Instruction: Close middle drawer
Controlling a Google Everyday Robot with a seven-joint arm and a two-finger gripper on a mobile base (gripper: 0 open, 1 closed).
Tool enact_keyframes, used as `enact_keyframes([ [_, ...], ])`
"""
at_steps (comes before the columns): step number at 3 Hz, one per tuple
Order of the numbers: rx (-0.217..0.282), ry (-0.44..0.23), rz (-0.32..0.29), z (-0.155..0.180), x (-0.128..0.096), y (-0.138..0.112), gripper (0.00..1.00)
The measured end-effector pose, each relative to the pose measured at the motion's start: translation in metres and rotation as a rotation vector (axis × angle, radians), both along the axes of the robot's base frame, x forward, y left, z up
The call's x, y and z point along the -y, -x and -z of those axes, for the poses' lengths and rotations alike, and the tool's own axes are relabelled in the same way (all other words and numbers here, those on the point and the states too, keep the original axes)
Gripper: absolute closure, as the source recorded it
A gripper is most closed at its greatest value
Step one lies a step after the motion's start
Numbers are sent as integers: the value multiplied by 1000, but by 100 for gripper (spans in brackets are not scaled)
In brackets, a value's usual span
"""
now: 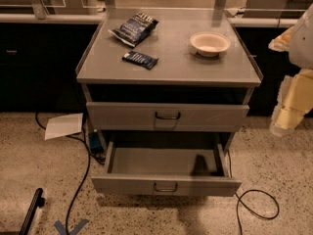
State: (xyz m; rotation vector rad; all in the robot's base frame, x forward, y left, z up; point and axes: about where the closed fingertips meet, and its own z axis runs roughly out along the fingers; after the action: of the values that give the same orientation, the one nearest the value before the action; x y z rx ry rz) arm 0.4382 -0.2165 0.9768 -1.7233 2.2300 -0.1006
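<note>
The arm hangs down along the right edge of the view, its claw (285,112) pointing downward in the air beside the cabinet (168,72), wide or narrow I cannot tell, well apart from the middle drawer (166,184), which stands pulled far out.

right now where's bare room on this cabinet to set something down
The cabinet top is bare along its front edge, nearer than the dark packet and bowl; so is the open middle drawer. Crowded back left by the chip bag. The gripper hangs right of the cabinet.
</note>
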Motion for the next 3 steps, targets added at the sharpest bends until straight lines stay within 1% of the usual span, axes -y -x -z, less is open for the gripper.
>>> enact_keyframes([
  [1,0,0,0,0,0,0,0],
  [2,23,-35,51,18,7,4,0],
  [3,32,-133,191,65,25,30,0],
])
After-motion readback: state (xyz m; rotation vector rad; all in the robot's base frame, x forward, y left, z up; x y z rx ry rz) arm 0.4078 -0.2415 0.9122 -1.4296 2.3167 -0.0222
